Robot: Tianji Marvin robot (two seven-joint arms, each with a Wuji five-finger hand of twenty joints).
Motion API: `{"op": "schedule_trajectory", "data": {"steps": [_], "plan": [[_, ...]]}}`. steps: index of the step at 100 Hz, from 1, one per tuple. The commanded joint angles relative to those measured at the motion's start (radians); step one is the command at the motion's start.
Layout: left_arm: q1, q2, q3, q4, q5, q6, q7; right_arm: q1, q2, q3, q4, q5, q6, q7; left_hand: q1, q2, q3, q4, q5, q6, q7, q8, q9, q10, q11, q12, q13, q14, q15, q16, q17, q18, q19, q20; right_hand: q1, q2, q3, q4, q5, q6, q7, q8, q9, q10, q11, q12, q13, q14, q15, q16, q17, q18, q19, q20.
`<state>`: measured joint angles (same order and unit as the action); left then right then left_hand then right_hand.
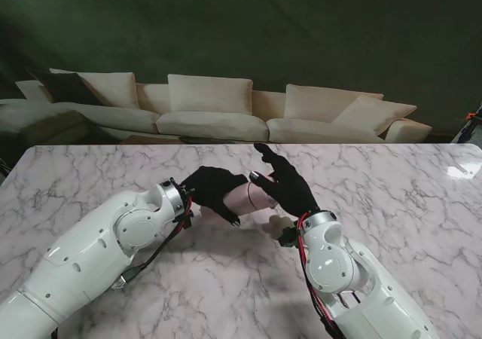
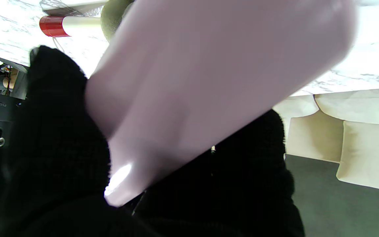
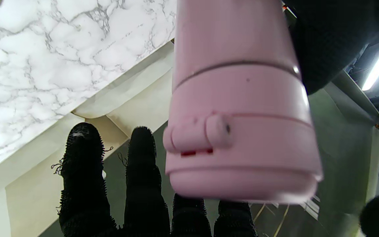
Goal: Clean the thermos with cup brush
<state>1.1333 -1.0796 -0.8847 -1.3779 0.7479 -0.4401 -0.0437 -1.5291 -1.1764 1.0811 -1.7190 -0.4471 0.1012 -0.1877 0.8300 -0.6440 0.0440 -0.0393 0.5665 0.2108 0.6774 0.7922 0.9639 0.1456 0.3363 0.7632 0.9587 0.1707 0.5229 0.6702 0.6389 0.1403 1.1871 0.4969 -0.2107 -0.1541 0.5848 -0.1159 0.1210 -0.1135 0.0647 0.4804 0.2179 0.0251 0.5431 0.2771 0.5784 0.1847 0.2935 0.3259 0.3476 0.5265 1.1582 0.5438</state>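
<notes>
- At table centre, the left hand [image 1: 213, 190], black-gloved, is wrapped around the pink thermos [image 1: 254, 196], held off the marble table [image 1: 392, 196].
- At three o'clock of it, the right hand [image 1: 286, 182] has fingers spread, cupping the thermos's lidded end, grip unclear.
- Cup brush [image 1: 280, 223] lies at five o'clock, beside the right wrist.

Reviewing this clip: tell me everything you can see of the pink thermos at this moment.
The thermos is pale pink with a smooth, slightly glossy body and a matching lid still on, marked by a seam ring and a small hinged latch. It lies roughly sideways, lifted off the marble table, midway between the arms. The black-gloved left hand grips its body; the right hand is at the lid end, fingers spread.
</notes>
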Motion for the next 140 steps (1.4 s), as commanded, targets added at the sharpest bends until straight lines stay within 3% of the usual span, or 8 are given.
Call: {"op": "schedule_trajectory", "data": {"steps": [1, 11, 37, 47, 58, 77, 98, 140], "plan": [[-0.003, 0.0, -0.002, -0.008, 0.0, -0.004, -0.014, -0.013, 0.003, 0.014, -0.014, -0.013, -0.01, -0.006, 0.396, 0.377, 0.355, 0.052, 0.089, -0.223, 0.16, 0.05, 0.005, -0.033, 0.055, 0.018, 0.096, -0.096, 0.193, 0.061, 0.015, -0.105, 0.055, 0.018, 0.031, 0.01, -0.019, 0.019, 0.012, -0.019, -0.074, 0.044, -0.042, -0.008, -0.054, -0.022, -0.045, -0.028, -0.041, -0.024, -0.039, 0.017, -0.029, -0.011], [-0.003, 0.001, -0.002, -0.007, 0.0, -0.005, -0.014, -0.031, 0.006, 0.043, -0.029, -0.005, -0.05, -0.003, 0.395, 0.377, 0.354, 0.052, 0.089, -0.223, 0.16, 0.05, 0.005, -0.035, 0.055, 0.018, 0.096, -0.097, 0.193, 0.061, 0.014, -0.106, 0.055, 0.018, 0.087, -0.021, -0.01, 0.024, 0.017, -0.009, -0.091, 0.022, -0.04, 0.0, -0.136, -0.057, -0.085, -0.034, -0.059, -0.035, -0.078, 0.005, -0.064, -0.021], [0.006, 0.002, -0.017, -0.013, 0.006, -0.007, -0.012, -0.137, 0.044, 0.198, -0.08, 0.04, -0.273, 0.129, 0.396, 0.379, 0.354, 0.052, 0.088, -0.223, 0.16, 0.051, 0.003, -0.036, 0.055, 0.019, 0.092, -0.096, 0.192, 0.06, 0.012, -0.106, 0.054, 0.017, 0.56, -0.17, -0.013, 0.105, 0.012, -0.014, -0.002, 0.103, -0.043, 0.012, -0.207, -0.08, -0.119, -0.043, -0.092, -0.064, -0.125, -0.074, -0.133, -0.044], [0.009, 0.003, -0.022, -0.016, 0.01, -0.006, -0.012, -0.176, 0.056, 0.252, -0.09, -0.001, -0.351, 0.15, 0.396, 0.379, 0.353, 0.052, 0.087, -0.222, 0.16, 0.051, 0.003, -0.035, 0.055, 0.02, 0.092, -0.098, 0.192, 0.061, 0.011, -0.106, 0.054, 0.017, 0.625, -0.291, 0.268, 0.206, 0.003, -0.075, 0.062, 0.066, -0.038, 0.011, -0.232, -0.088, -0.103, -0.04, -0.107, -0.08, -0.11, -0.061, -0.144, -0.045], [0.009, 0.003, -0.026, -0.018, 0.013, -0.008, -0.012, -0.204, 0.068, 0.3, -0.098, -0.086, -0.407, 0.162, 0.396, 0.379, 0.353, 0.053, 0.088, -0.223, 0.16, 0.051, 0.003, -0.035, 0.056, 0.02, 0.092, -0.097, 0.194, 0.061, 0.01, -0.105, 0.055, 0.018, 0.707, -0.397, 0.652, 0.218, -0.006, -0.159, 0.137, 0.009, -0.038, 0.01, -0.246, -0.094, -0.086, -0.047, -0.111, -0.087, -0.101, -0.056, -0.151, -0.052], [0.013, 0.004, -0.031, -0.024, 0.017, -0.018, -0.01, -0.212, 0.085, 0.333, -0.093, -0.297, -0.422, 0.142, 0.397, 0.38, 0.353, 0.053, 0.088, -0.222, 0.16, 0.052, 0.003, -0.036, 0.056, 0.02, 0.092, -0.096, 0.195, 0.061, 0.011, -0.105, 0.056, 0.019, 0.963, -0.429, 0.748, 0.115, -0.005, -0.299, 0.181, -0.07, -0.035, 0.006, -0.189, -0.066, -0.046, -0.074, -0.089, -0.083, -0.072, -0.057, -0.161, -0.068], [0.009, 0.002, -0.022, -0.023, 0.002, -0.02, -0.013, -0.135, 0.09, 0.289, -0.003, -0.38, -0.45, 0.092, 0.397, 0.379, 0.354, 0.053, 0.088, -0.222, 0.16, 0.052, 0.004, -0.035, 0.056, 0.021, 0.093, -0.096, 0.196, 0.061, 0.011, -0.104, 0.057, 0.019, 0.847, -0.408, 0.507, 0.044, -0.01, -0.326, 0.245, -0.078, -0.035, 0.001, -0.202, -0.076, -0.015, -0.099, -0.04, -0.057, -0.052, -0.066, -0.146, -0.071], [0.004, 0.0, -0.013, -0.021, -0.007, -0.012, -0.017, -0.04, 0.083, 0.193, 0.089, -0.418, -0.466, -0.006, 0.396, 0.38, 0.354, 0.052, 0.088, -0.222, 0.16, 0.052, 0.002, -0.034, 0.055, 0.02, 0.092, -0.096, 0.197, 0.061, 0.01, -0.104, 0.058, 0.019, 0.719, -0.505, 0.444, 0.005, -0.012, -0.315, 0.134, -0.09, -0.034, -0.002, -0.072, -0.023, 0.031, -0.136, 0.07, 0.005, -0.014, -0.088, -0.098, -0.05]]}}
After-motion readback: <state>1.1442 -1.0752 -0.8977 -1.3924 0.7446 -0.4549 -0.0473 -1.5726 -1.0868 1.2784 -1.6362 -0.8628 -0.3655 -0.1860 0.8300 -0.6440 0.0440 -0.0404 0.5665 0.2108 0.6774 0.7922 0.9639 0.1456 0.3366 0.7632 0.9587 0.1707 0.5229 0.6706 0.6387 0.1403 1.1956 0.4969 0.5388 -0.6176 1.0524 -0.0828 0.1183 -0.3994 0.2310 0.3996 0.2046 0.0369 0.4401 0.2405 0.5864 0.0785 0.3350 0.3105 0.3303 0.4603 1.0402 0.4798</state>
